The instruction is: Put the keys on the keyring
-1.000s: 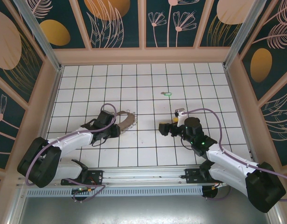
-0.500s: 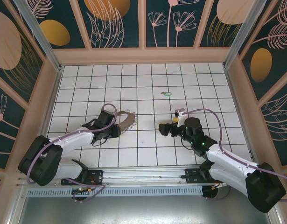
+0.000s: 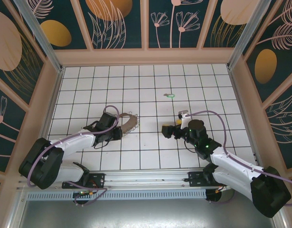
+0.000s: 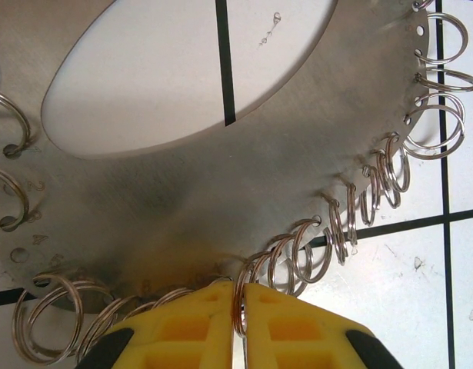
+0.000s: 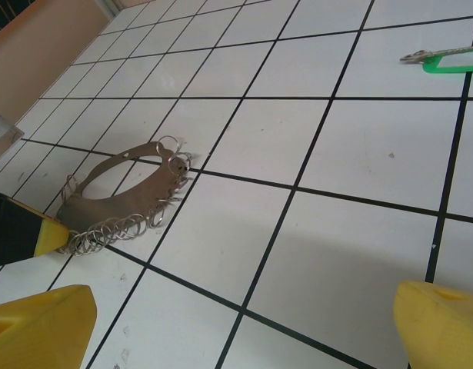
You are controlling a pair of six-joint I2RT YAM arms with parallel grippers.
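The keyring (image 3: 130, 122) is a brown oval loop lying flat on the tiles, left of centre, with small silvery rings along its edge. My left gripper (image 3: 120, 129) is at its near edge. In the left wrist view the brown plate (image 4: 221, 177) is close up, and the yellow jaws of the left gripper (image 4: 240, 307) are pinched on one silvery ring of that fringe. The green key (image 3: 170, 95) lies alone further back, also visible as the key (image 5: 444, 60) at the upper right of the right wrist view. My right gripper (image 3: 174, 122) hovers open in front of the key, to the right of the keyring, holding nothing.
White tiled floor with black grid lines, walled in by patterned panels on three sides. From the right wrist, the keyring (image 5: 105, 196) lies to the left with bare tiles between the wide-spread right gripper (image 5: 244, 323) fingers. A metal rail runs along the near edge.
The left jaws have closed a little more onto the ring. Both arms, the key and the keyring stay where they were.
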